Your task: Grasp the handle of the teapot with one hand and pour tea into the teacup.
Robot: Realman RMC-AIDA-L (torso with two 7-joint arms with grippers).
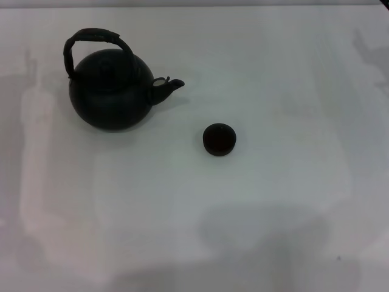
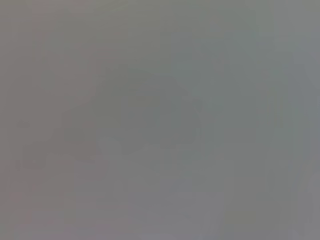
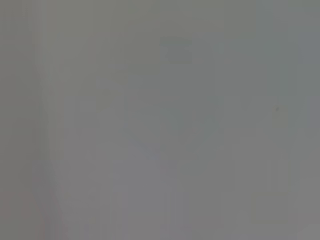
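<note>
In the head view a large round matte-black teapot [image 1: 109, 91] stands upright on the white table at the far left. Its arched dark handle [image 1: 94, 38] loops over the top and its short spout [image 1: 169, 87] points right toward the teacup. The tiny black teacup [image 1: 219, 139] sits upright near the middle, a short way right of and nearer than the spout, apart from the pot. Neither gripper shows in any view. Both wrist views show only a plain grey surface.
The white table [image 1: 292, 201] spreads around both objects, with soft shadows at the near edge. The table's far edge [image 1: 194, 6] runs along the top of the head view.
</note>
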